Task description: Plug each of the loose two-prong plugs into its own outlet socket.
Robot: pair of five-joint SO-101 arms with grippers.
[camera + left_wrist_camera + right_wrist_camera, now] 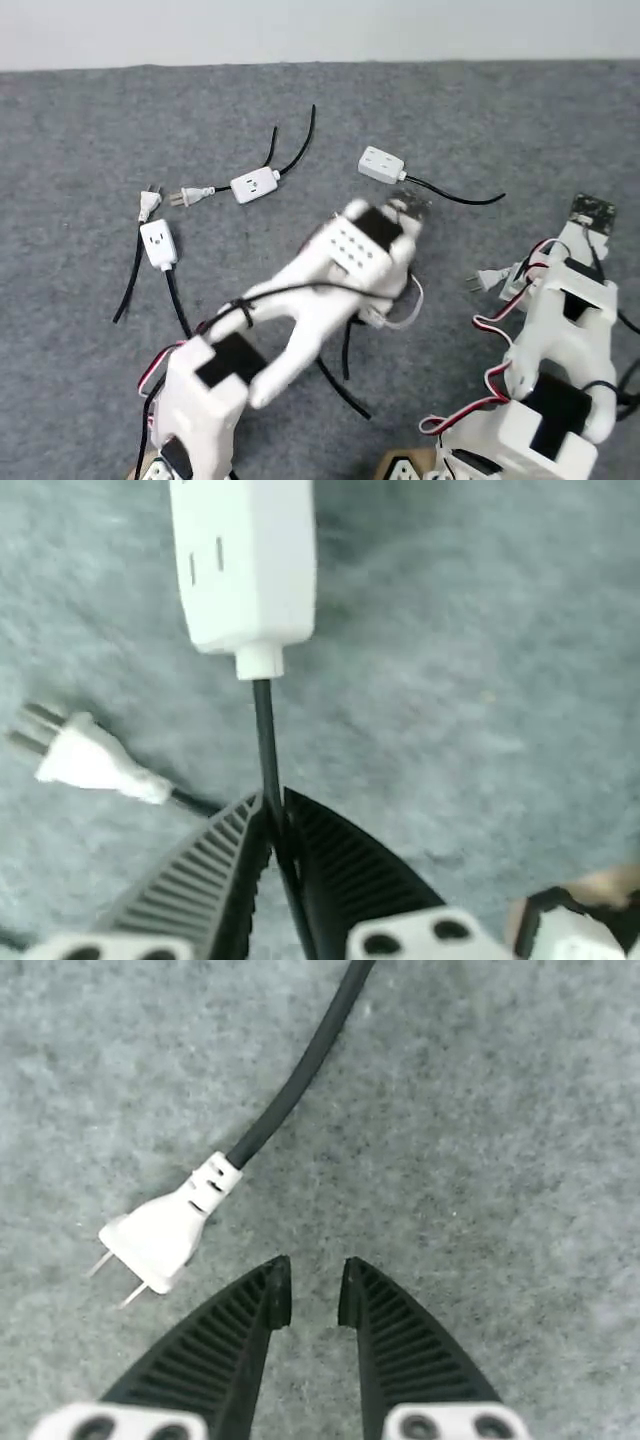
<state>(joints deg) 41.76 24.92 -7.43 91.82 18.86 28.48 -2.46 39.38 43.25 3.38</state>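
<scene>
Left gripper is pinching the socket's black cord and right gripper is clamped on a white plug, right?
No: the right wrist view shows the right gripper open, the white plug lying free beside it. The left gripper does pinch the cord.

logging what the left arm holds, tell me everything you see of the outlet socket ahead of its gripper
The outlet socket is a white, smooth plastic-looking block with rounded corners, lying flat on the grey carpet. Two narrow empty slots show on its face; its far end is cut off. A short white collar leads into its black cable, which the left gripper is shut on. A loose white plug lies beside it, apart.
</scene>
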